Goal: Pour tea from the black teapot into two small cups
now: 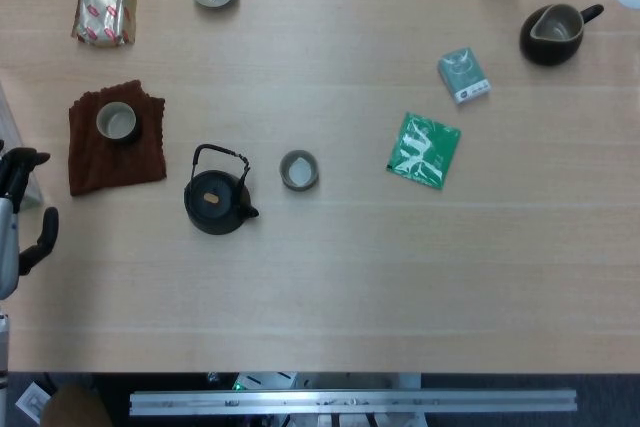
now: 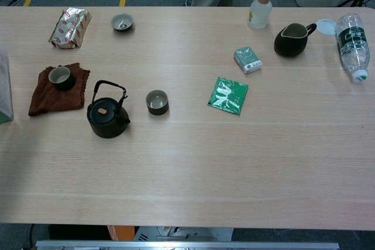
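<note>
The black teapot [image 1: 213, 204] stood on the surface, spout toward the nearest small cup [image 1: 298, 169]. The left hand [image 1: 18, 222], empty with fingers apart, lay well left of the teapot; the right hand was out of view.

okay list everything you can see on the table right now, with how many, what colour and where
teapot: 1, black, left of centre, upright
cups: 3, grey-brown; one right of the teapot, one on the cloth, one at the far left
cloth: 1, dark red, left side
foil packet: 1, silver and red, far left corner
green pouch: 1, centre
small box: 1, pale green, right of centre
pitcher: 1, dark, far right
small bottle: 1, pale with cork, far edge
water bottle: 1, clear, lying at the right edge
left hand: 1, grey and black, left edge, holding nothing
</note>
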Controlling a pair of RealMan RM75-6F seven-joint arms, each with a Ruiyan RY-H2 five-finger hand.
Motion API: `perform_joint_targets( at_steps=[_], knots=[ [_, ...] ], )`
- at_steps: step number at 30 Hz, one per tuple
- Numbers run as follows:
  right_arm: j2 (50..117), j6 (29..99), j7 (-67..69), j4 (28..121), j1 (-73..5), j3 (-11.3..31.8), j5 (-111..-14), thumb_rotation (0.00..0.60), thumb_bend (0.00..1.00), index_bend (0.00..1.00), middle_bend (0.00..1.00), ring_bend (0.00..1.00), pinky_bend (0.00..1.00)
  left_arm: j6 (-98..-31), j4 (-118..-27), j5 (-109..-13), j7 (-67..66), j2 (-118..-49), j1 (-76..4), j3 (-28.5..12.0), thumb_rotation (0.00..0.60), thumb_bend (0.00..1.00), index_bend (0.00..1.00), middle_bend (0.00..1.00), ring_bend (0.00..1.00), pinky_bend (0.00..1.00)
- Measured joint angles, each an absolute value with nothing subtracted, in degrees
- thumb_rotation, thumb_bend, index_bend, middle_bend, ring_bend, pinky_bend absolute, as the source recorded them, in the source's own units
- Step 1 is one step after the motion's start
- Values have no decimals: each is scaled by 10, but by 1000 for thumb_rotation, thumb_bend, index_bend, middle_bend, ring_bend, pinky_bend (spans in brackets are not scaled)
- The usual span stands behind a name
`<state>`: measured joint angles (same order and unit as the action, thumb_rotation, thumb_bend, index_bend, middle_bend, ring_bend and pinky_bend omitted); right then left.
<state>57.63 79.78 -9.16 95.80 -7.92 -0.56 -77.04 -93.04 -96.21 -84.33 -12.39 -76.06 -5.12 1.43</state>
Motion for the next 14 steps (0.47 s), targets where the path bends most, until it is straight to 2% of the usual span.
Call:
perform_joint_targets(
  at_steps=[14],
  knots=[
    [562,850,-78,975,-47,1,-812,600,242,105,170,31,104,-947,-979,-873,-113,-752,-25,13,600,388,246,253,133,37]
  ],
)
